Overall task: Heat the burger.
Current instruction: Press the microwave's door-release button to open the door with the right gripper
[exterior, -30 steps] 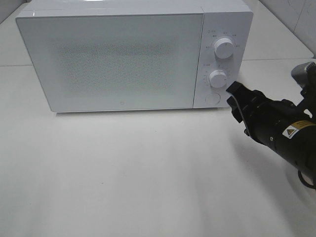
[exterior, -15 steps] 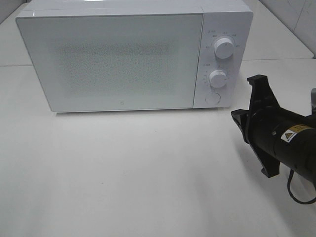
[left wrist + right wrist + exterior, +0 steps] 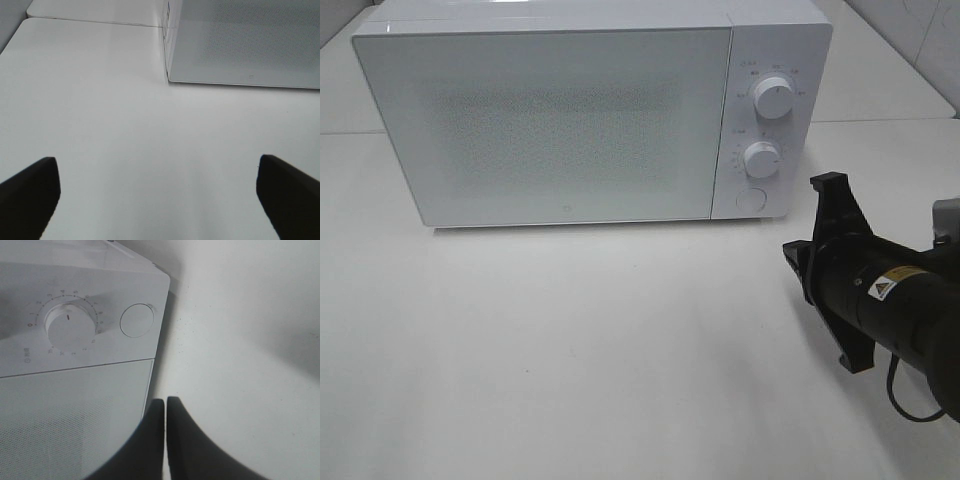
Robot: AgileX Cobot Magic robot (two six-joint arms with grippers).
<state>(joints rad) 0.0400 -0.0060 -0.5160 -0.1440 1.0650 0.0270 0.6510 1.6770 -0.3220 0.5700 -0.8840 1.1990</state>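
The burger is out of view; the white microwave [image 3: 570,120] stands with its frosted door [image 3: 560,125] closed, and nothing shows through it. My right gripper [image 3: 792,255] is shut with nothing between its fingers. It hovers to the front right of the microwave, a short way off the control panel. In the right wrist view the joined fingertips [image 3: 165,402] point at the microwave's lower corner, below the lower knob [image 3: 69,325] and round button [image 3: 137,320]. My left gripper [image 3: 160,200] is open over bare table, its dark fingers [image 3: 30,192] wide apart, facing the door's left edge [image 3: 170,75].
The control panel carries an upper knob [image 3: 773,97], a lower knob [image 3: 761,158] and a round button [image 3: 750,199]. The white table [image 3: 600,340] spreads in front of the microwave. A tiled wall [image 3: 920,40] rises at the back right.
My right gripper closed and drew back from the lower knob toward the front right, turning its wrist. The left gripper stayed open.
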